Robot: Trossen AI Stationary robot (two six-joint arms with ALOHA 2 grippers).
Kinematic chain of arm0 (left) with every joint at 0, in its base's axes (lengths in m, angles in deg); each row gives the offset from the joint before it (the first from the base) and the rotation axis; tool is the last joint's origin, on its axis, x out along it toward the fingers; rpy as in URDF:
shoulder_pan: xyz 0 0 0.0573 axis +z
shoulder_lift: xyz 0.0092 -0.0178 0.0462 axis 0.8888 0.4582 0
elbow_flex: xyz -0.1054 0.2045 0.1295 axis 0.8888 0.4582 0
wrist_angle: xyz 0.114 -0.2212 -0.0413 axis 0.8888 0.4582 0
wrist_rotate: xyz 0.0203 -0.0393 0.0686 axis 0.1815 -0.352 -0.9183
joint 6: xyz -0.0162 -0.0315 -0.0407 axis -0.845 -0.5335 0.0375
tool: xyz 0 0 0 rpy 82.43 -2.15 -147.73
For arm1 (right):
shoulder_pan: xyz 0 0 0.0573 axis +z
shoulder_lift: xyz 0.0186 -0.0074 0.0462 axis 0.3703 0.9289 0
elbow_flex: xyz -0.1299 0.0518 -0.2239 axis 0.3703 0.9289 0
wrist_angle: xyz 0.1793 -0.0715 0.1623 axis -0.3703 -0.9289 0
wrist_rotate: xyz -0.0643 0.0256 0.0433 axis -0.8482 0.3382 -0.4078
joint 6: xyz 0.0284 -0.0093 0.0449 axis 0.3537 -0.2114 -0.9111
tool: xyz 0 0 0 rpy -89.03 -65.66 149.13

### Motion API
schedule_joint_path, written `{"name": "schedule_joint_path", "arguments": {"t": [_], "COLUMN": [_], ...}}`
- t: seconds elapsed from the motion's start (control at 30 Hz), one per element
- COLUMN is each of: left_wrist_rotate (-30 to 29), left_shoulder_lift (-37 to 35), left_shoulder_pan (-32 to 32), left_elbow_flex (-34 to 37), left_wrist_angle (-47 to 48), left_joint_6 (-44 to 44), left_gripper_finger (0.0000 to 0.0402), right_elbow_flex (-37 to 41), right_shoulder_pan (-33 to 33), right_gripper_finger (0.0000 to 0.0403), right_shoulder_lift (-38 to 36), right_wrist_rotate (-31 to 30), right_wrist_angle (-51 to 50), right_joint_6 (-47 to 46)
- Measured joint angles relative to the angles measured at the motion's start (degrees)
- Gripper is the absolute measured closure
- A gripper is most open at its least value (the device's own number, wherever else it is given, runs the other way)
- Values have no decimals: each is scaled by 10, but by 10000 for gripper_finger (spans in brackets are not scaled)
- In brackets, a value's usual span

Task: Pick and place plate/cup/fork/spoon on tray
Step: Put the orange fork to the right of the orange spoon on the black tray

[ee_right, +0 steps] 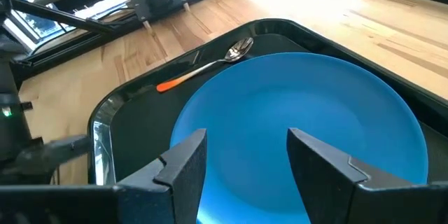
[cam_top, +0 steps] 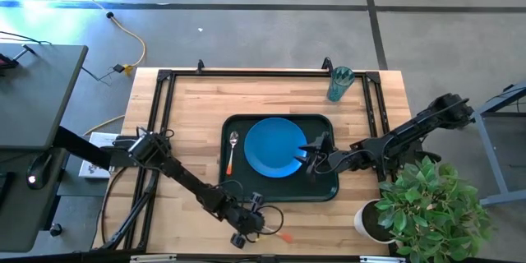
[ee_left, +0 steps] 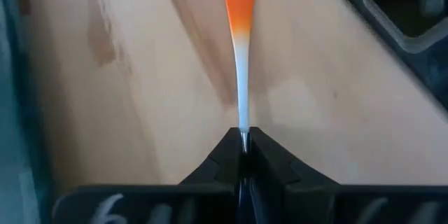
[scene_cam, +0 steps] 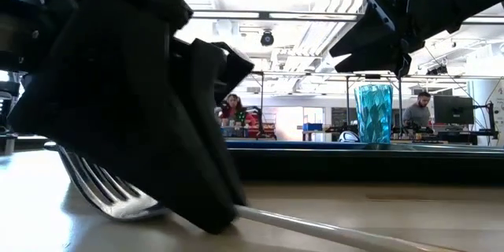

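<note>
Left gripper [cam_top: 246, 232]: at the near edge of the surface [cam_top: 189, 131], about 7 o'clock from the tray; fingers [ee_left: 217, 164] pressed together on the fork's thin metal neck.
Fork [ee_left: 239, 35]: lies flat on the wood; silver tines, a pale stem, then an orange-red handle running away from the fingers.
Low view adds: the tines [scene_cam: 98, 189] rest on the surface, poking out from under the dark gripper body, which neither the high nor the wrist view shows.
Left wrist view adds: the closed pinch itself, hidden from above by the arm.
Right gripper [cam_top: 311, 158]: over the tray's 3 o'clock side, above the plate's rim; fingers [ee_right: 185, 164] partly open, holding nothing.
Plate [ee_right: 301, 112]: round, flat, bright blue, in the middle of the tray.
Spoon [ee_right: 203, 66]: in the tray at 9 o'clock from the plate, just beside its rim, silver bowl, orange-red handle.
Tray [cam_top: 329, 191]: dark, rectangular, rounded corners, raised rim, mid-surface.
Cup [cam_top: 339, 84]: translucent teal tumbler, upright on the surface at the far edge, about 1 o'clock from the tray, well apart from it.
</note>
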Motion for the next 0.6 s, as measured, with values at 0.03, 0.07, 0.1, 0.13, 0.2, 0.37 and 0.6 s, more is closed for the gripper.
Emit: {"name": "schedule_joint_path", "arguments": {"t": [0.03,0.07,0.1,0.13,0.2,0.37,0.6], "left_wrist_rotate": [0,0,0,0,-4,3,4], "left_shoulder_lift": [-9,-18,-26,-36,-64,-121,-210], "left_shoulder_pan": [0,0,0,0,0,0,15], "left_elbow_flex": [1,2,2,2,2,2,1], "left_wrist_angle": [15,26,34,47,84,160,351], "left_joint_6": [11,18,26,32,50,121,223], "left_gripper_finger": [395,396,396,395,395,395,388], "right_elbow_flex": [0,0,0,0,0,0,0], "right_shoulder_pan": [0,0,0,0,0,0,0], "right_gripper_finger": [213,213,213,213,213,213,213], "right_shoulder_lift": [0,0,0,0,0,0,0], "right_wrist_rotate": [0,0,0,0,0,0,-1], "right_wrist_angle": [-1,-2,-6,-9,-10,-12,-11], "right_joint_6": [0,0,0,-1,-1,-1,0]}}
